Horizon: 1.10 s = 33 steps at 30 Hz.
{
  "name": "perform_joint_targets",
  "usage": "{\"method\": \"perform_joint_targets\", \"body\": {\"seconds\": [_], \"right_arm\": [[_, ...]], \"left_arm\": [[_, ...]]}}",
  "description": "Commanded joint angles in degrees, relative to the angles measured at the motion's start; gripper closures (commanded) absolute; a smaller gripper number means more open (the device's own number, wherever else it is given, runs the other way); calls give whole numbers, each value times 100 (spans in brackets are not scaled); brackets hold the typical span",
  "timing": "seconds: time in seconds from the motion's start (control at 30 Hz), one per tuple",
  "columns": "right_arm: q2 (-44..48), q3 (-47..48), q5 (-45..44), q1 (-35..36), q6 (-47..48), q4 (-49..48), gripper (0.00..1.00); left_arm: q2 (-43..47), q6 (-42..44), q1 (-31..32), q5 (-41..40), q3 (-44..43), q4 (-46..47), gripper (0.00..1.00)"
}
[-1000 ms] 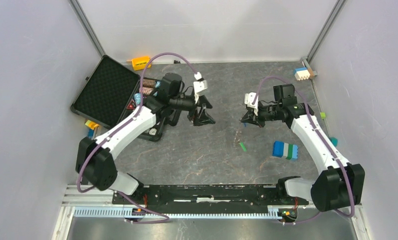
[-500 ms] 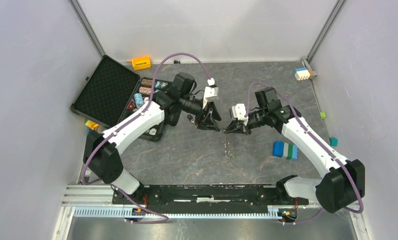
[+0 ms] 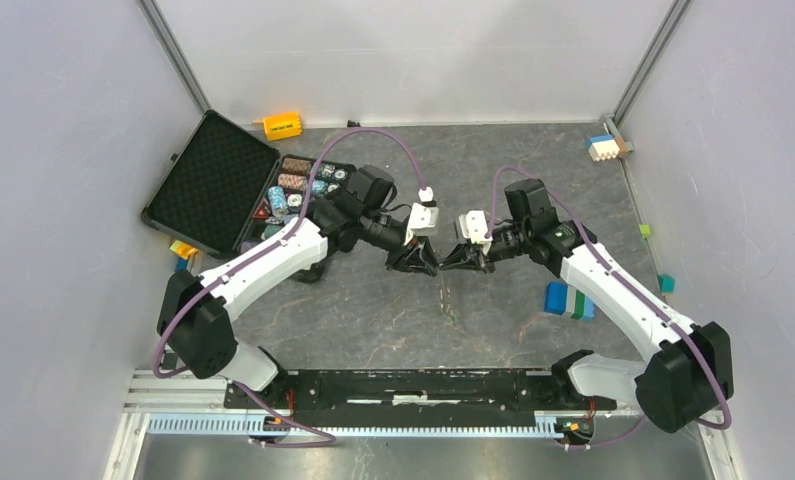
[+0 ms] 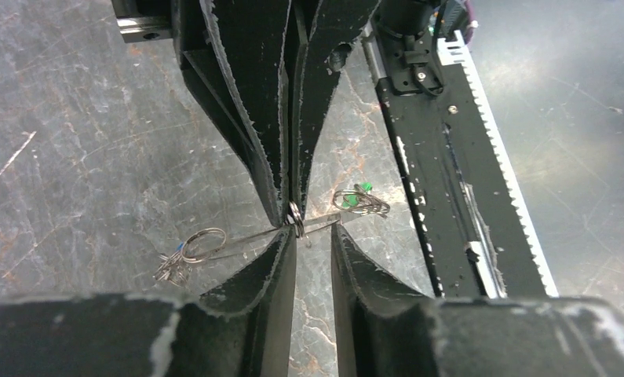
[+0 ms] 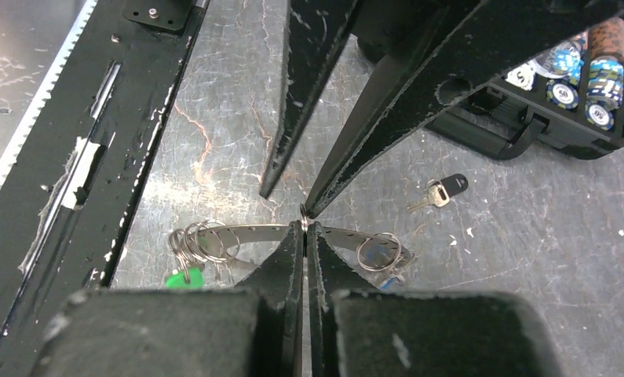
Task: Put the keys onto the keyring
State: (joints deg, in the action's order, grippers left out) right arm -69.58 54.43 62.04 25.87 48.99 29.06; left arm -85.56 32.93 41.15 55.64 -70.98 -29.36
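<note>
The keyring (image 5: pixel 249 231) is a thin grey metal band with small wire rings hanging on it. My right gripper (image 5: pixel 304 225) is shut on it at its middle, well above the table. A green key (image 5: pixel 184 278) hangs at one end and a blue key (image 5: pixel 388 280) at the other. A black key (image 5: pixel 452 184) lies loose on the table beyond. My left gripper (image 4: pixel 312 230) meets the right gripper (image 3: pixel 455 262) tip to tip at mid-table. Its jaws stand a little apart, one fingertip (image 4: pixel 287 233) against the small ring in the right gripper's tips.
An open black case (image 3: pixel 213 180) with poker chips (image 3: pixel 293 190) lies behind the left arm. A blue, green and white block (image 3: pixel 570 300) sits left of the right arm. Small blocks lie by the back wall (image 3: pixel 281 125) and the right wall (image 3: pixel 603 148).
Both arms have swung inward until the grippers meet at mid-table, the right one carrying the keyring. The left jaws have narrowed from wide open to a small gap.
</note>
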Motion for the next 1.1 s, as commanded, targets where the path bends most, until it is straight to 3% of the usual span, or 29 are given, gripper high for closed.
{"method": "perform_joint_targets", "body": {"seconds": [0.0,0.23,0.47,0.57,0.9,1.07], "right_arm": [[195,-85,63,6,-349,-713,100],[180,-196,30,6,-555,-899,100],[180,-218,76,8,-806,-1029,100],[207,-182,-32,4,-855,-992,100],[319,-207,-243,9,-651,-556,61],[440,-391,-262,5,-631,-576,58]], "left_arm": [[165,32,77,-284,98,409,72],[42,-330,122,-535,120,774,80],[98,-505,139,-637,244,1038,98],[139,-479,139,-779,305,1092,98],[650,-469,-88,-266,1032,1910,98],[789,-810,-373,116,1330,2504,98]]}}
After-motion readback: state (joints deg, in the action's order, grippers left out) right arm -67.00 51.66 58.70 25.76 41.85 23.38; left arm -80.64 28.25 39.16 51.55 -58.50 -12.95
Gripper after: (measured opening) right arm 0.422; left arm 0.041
